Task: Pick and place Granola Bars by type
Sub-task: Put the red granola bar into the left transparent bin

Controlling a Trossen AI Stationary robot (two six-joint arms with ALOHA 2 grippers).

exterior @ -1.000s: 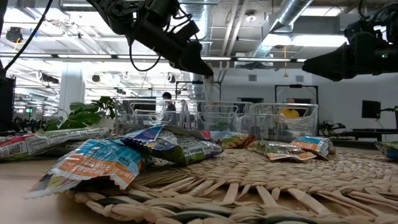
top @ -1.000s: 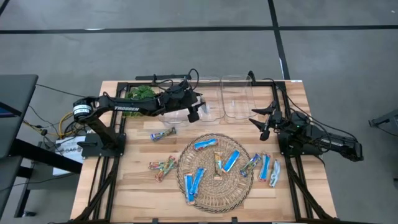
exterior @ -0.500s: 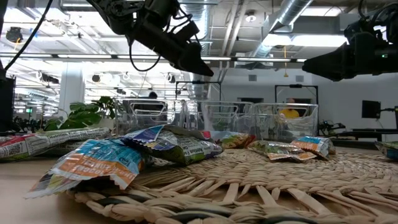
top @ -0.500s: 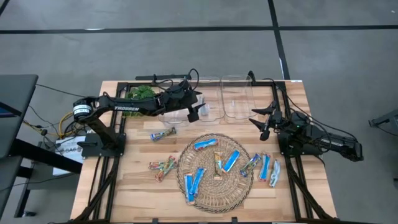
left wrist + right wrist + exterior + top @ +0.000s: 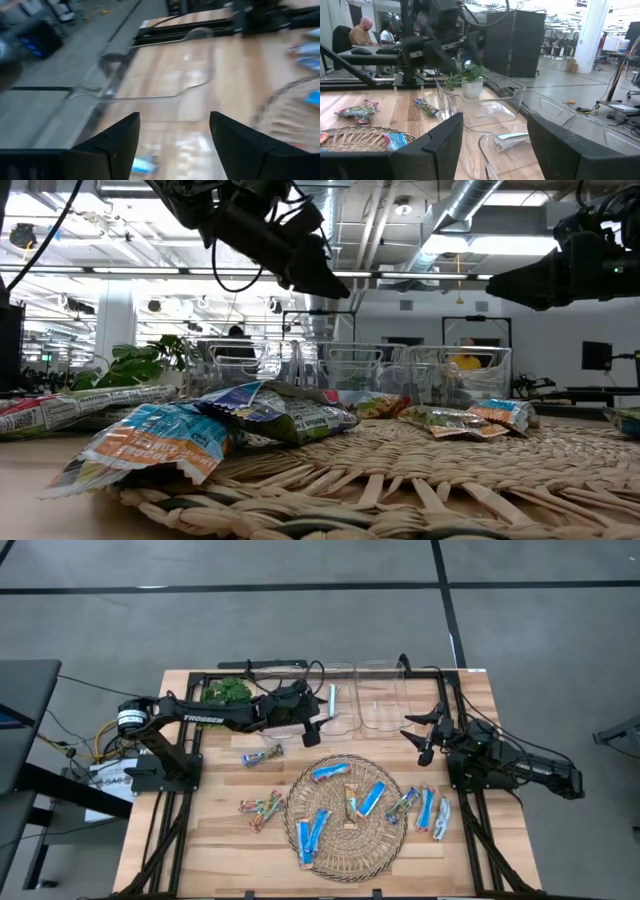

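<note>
A pale blue-silver bar (image 5: 332, 698) lies flat inside the middle clear bin (image 5: 345, 720); the right wrist view shows that bar (image 5: 512, 140) on the bin floor. My left gripper (image 5: 312, 728) hovers open just beside that bin, holding nothing; its fingers (image 5: 115, 145) stand apart in its wrist view. Bright blue bars (image 5: 371, 798) and one tan bar (image 5: 350, 802) lie on the round woven mat (image 5: 340, 852). Multicoloured bars (image 5: 260, 808) lie left of the mat, and more bars (image 5: 425, 808) right of it. My right gripper (image 5: 420, 737) waits open, right of the bins.
Three clear bins stand in a row along the far side, the right one (image 5: 380, 695) next to my right gripper. A green plant (image 5: 228, 690) sits at the far left. Black frame rails (image 5: 160, 830) run along both table sides. People sit in the room beyond (image 5: 362, 30).
The pale blue-silver bar, which was at my left gripper's fingertips, has dropped into the middle bin and lies flat there. My left gripper has let go and drawn back a little toward the near-left, away from the bin. My right arm kept still.
</note>
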